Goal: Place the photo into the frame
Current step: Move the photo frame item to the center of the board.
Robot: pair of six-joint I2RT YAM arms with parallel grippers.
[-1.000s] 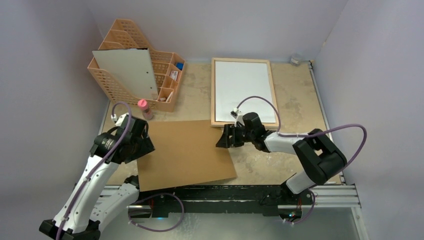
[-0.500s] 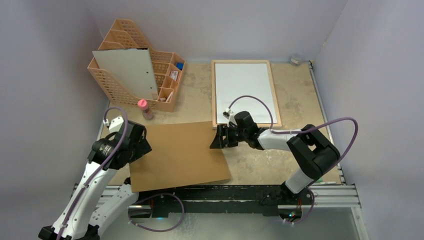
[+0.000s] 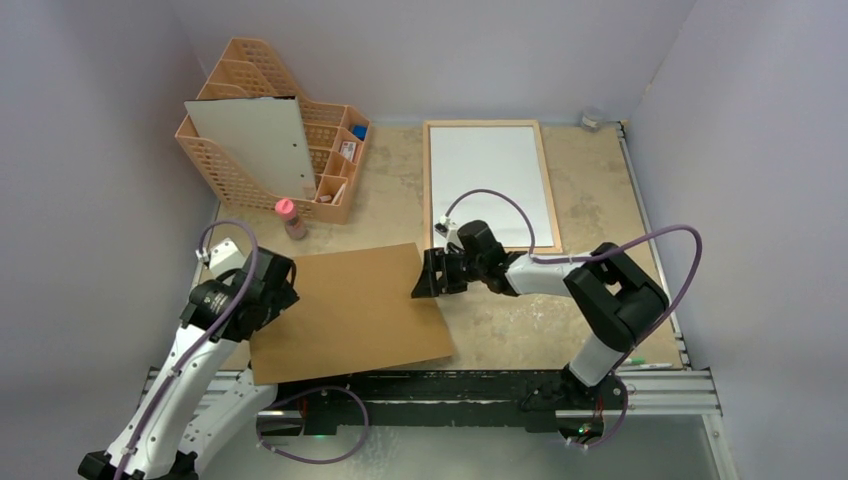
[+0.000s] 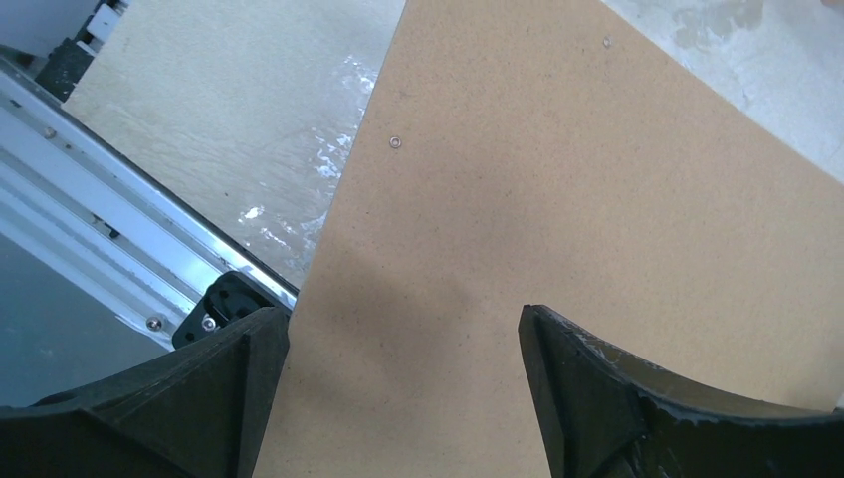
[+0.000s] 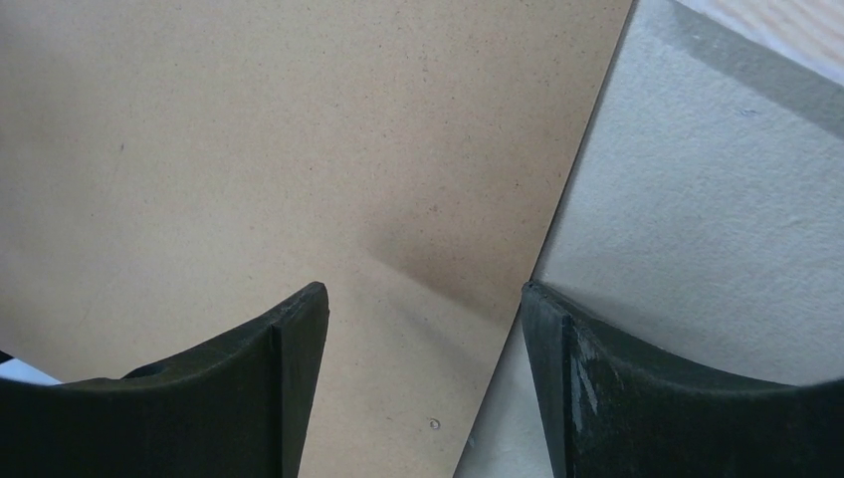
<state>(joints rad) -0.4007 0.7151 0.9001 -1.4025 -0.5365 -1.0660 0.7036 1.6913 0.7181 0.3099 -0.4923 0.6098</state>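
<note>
Frame (image 3: 428,190) lies upper right, long side vertical, just beyond spread right gripper (image 3: 424,276); left gripper (image 4: 403,339), also spread, sits farther off.

The table (image 3: 590,200) is carrying a brown fibreboard sheet (image 3: 350,310); beyond it a frame (image 3: 485,124), a peach file organiser (image 3: 215,170) and a pink-capped bottle (image 3: 289,218) are resting.

Brown board (image 3: 350,312) slid left toward the near edge, right pincer (image 3: 422,282) following, left pincer (image 3: 283,290) spread wider
</note>
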